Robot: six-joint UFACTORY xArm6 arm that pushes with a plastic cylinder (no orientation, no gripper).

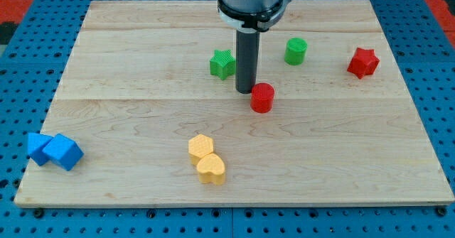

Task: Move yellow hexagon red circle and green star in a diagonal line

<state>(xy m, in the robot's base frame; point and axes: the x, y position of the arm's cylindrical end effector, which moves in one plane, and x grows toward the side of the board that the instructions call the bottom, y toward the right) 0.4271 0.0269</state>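
**Tip beside red circle, mid-table**

No claw on this arm, so nothing opens or holds: only a dark rod. My tip (246,91) stands on the table (128,67) just above its centre, touching or nearly touching the upper left of the red circle (261,97).

Red circle: short upright cylinder, flat round top, glossy red. Sits near table centre.

Green star (222,63): chunky, pointed edges, mid-green. Just left of the rod, toward the top edge.

Yellow hexagon (201,147): flat-topped, six-sided, orange-yellow. Lower middle, toward the bottom edge, touching a yellow heart (211,169) below it.

Others: green cylinder (296,50) right of the rod near the top edge; red star (363,62) toward the top right corner; two blue blocks (54,150), angular, pressed together at the bottom left corner, exact shapes unclear.
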